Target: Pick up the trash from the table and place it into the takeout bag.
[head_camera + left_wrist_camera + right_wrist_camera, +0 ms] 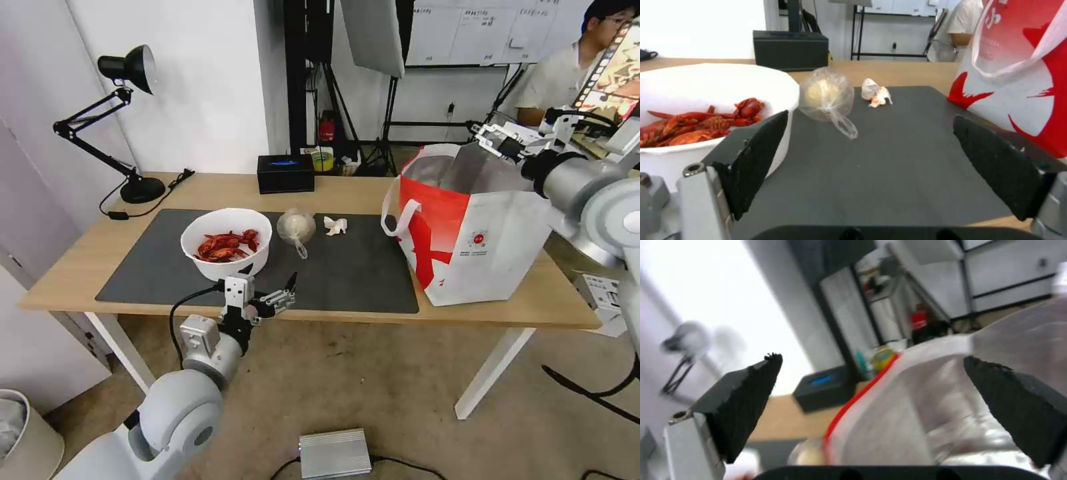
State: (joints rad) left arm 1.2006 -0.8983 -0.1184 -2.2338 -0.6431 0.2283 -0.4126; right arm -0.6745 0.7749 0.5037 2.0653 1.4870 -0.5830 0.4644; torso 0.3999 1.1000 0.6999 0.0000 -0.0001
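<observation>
Head view: wide-open left gripper [270, 288] beside the white round bowl of red crayfish shells [227, 241] could tip it; right gripper [497, 141], fingers spread, hovers over the white-and-red foil-lined takeout bag [467, 227]

Bare mat [347, 273] lies open between the bowl [227, 242] and the takeout bag [480, 247]; only the knotted bag [296, 228] and tissue [335, 225] stand there, toward the back.

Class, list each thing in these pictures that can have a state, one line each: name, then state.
takeout bag: upright, mouth open
white bowl: upright, holding red crayfish shells
clear bag: knotted shut, lying on the mat
white tissue: crumpled
desk lamp: off
left gripper: open, empty, at the table's near edge
right gripper: open, empty, over the bag's mouth
</observation>
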